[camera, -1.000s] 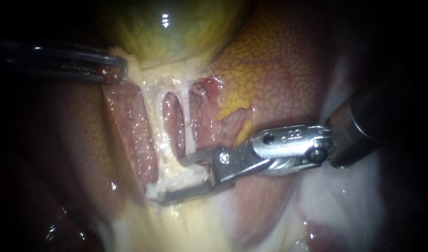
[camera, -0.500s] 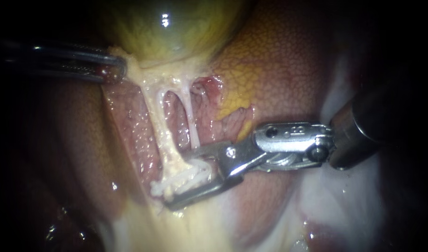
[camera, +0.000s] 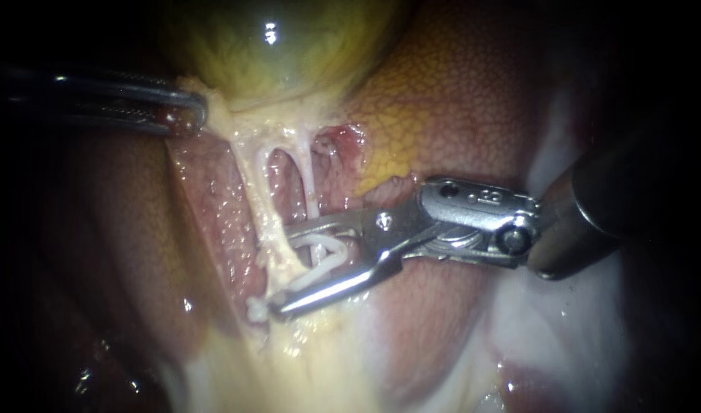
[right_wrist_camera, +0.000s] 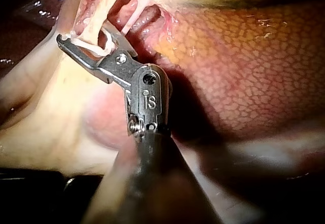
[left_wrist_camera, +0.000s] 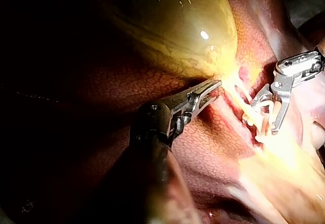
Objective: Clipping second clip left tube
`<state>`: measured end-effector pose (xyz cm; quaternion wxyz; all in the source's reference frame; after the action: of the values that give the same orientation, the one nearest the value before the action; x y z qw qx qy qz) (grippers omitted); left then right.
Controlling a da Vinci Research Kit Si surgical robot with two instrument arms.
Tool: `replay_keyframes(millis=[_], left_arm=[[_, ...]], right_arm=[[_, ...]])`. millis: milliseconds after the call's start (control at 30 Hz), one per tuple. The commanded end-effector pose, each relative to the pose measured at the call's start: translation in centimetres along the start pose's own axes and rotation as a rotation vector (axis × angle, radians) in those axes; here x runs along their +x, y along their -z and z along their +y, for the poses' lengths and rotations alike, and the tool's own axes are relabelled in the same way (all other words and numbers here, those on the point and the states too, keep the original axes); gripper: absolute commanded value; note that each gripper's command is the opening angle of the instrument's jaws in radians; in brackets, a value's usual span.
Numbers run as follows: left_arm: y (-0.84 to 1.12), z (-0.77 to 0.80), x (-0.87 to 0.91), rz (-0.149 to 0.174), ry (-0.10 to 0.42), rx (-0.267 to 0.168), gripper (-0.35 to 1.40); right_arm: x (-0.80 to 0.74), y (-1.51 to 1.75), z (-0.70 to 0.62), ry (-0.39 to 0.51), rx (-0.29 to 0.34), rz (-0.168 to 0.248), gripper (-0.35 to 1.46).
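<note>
Two pale tubes run down from the gallbladder [camera: 281, 46]: the left tube [camera: 260, 195] and the thinner right tube [camera: 308, 180]. My right instrument [camera: 280, 270] comes in from the right. Its jaws stand apart with a white clip [camera: 323, 252] seated between them, straddling the lower part of the left tube. The right tube passes behind the upper jaw. In the right wrist view the clip [right_wrist_camera: 94, 46] sits in the jaws [right_wrist_camera: 84, 36] against the tubes. My left instrument [camera: 193, 115] is shut on the pale tissue at the gallbladder's neck and holds it taut.
Mottled orange-red liver [camera: 457, 115] lies to the right of and behind the tubes. Pale yellowish tissue [camera: 319, 359] spreads below the jaws. The left wrist view shows the gallbladder [left_wrist_camera: 172, 21] above my left instrument [left_wrist_camera: 216, 87], with my right instrument [left_wrist_camera: 264, 117] beyond.
My right instrument has moved up along the tubes with the clip, from their base to higher on the left tube. The left instrument has held still.
</note>
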<state>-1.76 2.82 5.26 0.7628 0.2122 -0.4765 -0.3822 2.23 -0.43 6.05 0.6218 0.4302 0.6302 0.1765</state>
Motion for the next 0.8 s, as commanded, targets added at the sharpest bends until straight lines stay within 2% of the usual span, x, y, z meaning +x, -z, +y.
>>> replay_keyframes(millis=[33, 200, 467, 600, 800], left_arm=[[0.0, 0.0, 0.0, 0.0, 0.0, 0.0, -0.35], [0.0, 0.0, 0.0, 0.0, 0.0, 0.0, -0.35], [0.0, 0.0, 0.0, 0.0, 0.0, 0.0, -0.35], [-0.01, 0.0, 0.0, 0.0, 0.0, 0.0, -0.35], [-0.01, 0.0, 0.0, 0.0, 0.0, 0.0, -0.35]], right_arm=[[0.0, -0.02, 0.01, -0.006, 0.013, 0.006, 0.48], [0.0, -0.08, 0.02, -0.044, 0.074, 0.029, 0.46], [-0.02, -0.17, -0.14, -0.083, 0.167, 0.027, 0.43], [-0.02, -0.25, -0.21, -0.083, 0.191, 0.025, 0.41], [0.02, -0.28, -0.19, -0.085, 0.199, 0.043, 0.36]])
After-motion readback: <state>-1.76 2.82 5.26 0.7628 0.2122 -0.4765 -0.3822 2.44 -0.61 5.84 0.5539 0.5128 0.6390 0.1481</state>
